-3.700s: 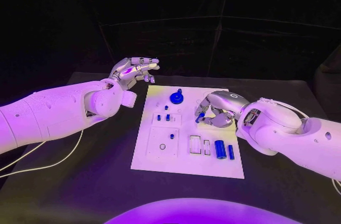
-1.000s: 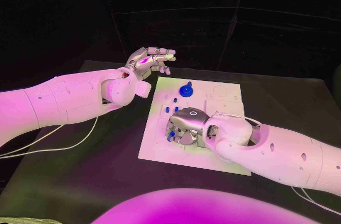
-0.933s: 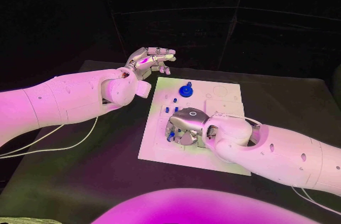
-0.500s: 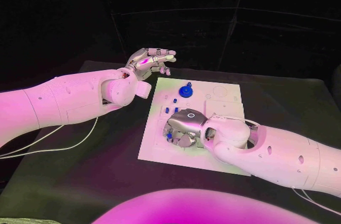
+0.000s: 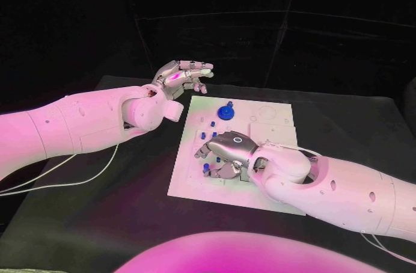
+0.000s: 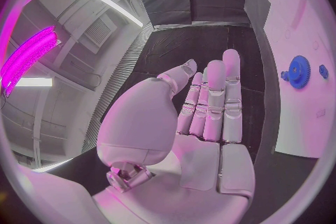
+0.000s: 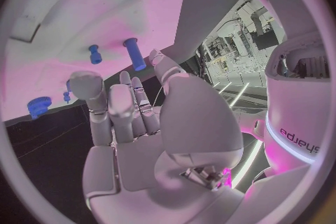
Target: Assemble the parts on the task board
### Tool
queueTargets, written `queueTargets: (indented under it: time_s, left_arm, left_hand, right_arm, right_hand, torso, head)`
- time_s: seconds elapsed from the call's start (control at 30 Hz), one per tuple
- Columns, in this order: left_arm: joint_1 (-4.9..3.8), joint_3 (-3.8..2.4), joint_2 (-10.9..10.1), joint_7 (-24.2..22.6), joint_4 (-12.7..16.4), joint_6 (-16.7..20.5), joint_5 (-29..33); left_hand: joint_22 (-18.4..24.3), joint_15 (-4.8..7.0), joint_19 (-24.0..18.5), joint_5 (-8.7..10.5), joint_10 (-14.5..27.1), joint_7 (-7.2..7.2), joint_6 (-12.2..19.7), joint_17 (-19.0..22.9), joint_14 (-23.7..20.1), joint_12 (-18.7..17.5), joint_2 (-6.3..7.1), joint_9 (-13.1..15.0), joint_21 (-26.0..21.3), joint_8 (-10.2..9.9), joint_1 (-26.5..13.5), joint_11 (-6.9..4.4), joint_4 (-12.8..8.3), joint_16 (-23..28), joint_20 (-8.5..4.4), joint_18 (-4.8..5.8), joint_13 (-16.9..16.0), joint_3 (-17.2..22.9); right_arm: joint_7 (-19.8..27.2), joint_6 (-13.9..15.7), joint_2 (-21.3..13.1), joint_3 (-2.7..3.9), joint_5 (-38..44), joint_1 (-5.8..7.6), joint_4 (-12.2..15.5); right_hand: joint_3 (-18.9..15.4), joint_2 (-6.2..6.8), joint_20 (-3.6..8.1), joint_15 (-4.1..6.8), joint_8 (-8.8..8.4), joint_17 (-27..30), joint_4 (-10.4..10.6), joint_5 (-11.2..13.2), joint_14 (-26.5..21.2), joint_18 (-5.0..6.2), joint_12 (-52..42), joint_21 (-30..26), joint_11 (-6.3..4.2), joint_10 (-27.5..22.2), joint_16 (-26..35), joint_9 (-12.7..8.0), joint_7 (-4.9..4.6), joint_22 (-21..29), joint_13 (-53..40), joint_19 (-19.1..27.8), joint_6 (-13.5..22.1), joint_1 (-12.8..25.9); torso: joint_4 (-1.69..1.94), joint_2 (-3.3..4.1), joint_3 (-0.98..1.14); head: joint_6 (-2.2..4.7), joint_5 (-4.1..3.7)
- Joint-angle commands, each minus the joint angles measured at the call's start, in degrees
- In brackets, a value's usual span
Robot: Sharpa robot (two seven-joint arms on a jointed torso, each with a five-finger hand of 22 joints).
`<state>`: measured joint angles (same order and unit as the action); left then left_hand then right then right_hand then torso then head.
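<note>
Task board [image 5: 269, 125] lies mid-bench; right hand [image 5: 225, 156] hovers low over its blue parts [image 7: 133, 53], fingers apart, empty; left hand [image 5: 180, 76] open beyond. Leave the placed peg and move to the next part before closing.

The black table [image 5: 347, 128] carries the white task board [image 5: 270, 119], lying flat under the right hand [image 5: 227, 156]. The board's far left corner lies just beside the raised left hand [image 5: 180, 77].
</note>
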<state>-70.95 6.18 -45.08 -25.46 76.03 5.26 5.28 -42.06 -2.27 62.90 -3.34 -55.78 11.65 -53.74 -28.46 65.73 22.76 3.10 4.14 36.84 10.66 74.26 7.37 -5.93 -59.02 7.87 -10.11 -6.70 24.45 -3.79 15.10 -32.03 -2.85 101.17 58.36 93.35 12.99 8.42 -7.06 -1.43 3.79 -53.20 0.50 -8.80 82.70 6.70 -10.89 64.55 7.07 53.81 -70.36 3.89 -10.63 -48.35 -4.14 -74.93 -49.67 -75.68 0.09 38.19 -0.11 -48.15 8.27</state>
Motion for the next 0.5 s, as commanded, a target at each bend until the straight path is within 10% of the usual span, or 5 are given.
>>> queueTargets:
  time_s: [0.03,0.3,0.5]
  left_arm:
    - [-0.11,-0.05,-0.09,-0.06,-0.02,-1.09,-0.09]
    - [-0.10,-0.04,-0.34,-0.07,-0.02,-1.33,-0.09]
    - [-0.10,-0.02,-0.76,-0.07,0.03,-1.39,-0.09]
  left_hand:
    - [0.05,-0.07,-0.22,-0.13,0.39,0.01,0.29,0.05,-0.33,0.20,-0.37,0.07,-0.16,0.08,-0.29,-0.08,-0.08,-0.15,0.16,-0.39,-0.06,-0.34]
    - [0.06,-0.07,-0.22,-0.13,0.42,0.02,0.31,0.06,-0.33,0.23,-0.37,0.07,-0.16,0.10,-0.29,-0.08,-0.09,-0.16,0.16,-0.39,-0.06,-0.36]
    - [0.08,-0.07,-0.21,-0.12,0.48,0.02,0.36,0.07,-0.34,0.29,-0.36,0.07,-0.17,0.14,-0.29,-0.07,-0.09,-0.18,0.16,-0.39,-0.07,-0.39]
  right_arm:
    - [1.54,8.67,-1.68,0.02,-2.80,0.11,1.15]
    - [0.19,9.98,-11.38,0.30,-14.97,1.05,7.21]
    - [-2.47,11.19,-20.92,0.48,-26.14,2.55,11.52]
  right_hand:
    - [-1.25,-0.85,0.01,-0.07,0.34,0.16,0.15,-0.65,-0.21,1.09,-0.86,-0.39,-0.06,-0.68,0.28,0.09,-0.14,0.21,-0.07,0.01,0.37,-0.27]
    - [-5.08,-2.24,0.20,0.55,2.15,-2.84,1.92,-1.38,1.18,0.43,-6.69,1.85,-0.94,5.05,-1.84,0.67,0.19,-3.19,-1.26,-2.11,-2.67,0.05]
    - [-6.77,-3.44,2.66,3.37,4.89,-10.66,3.84,-3.54,3.40,-1.61,-16.99,10.02,-4.66,19.91,-6.80,1.38,3.06,-15.09,-7.12,-7.21,-6.68,0.86]
  torso:
    - [-0.12,-0.12,-0.02]
    - [-0.25,-0.35,-0.10]
    - [-1.06,-0.97,-0.39]
  head:
    - [0.23,-0.22]
    - [1.10,-2.04]
    - [1.63,-4.44]
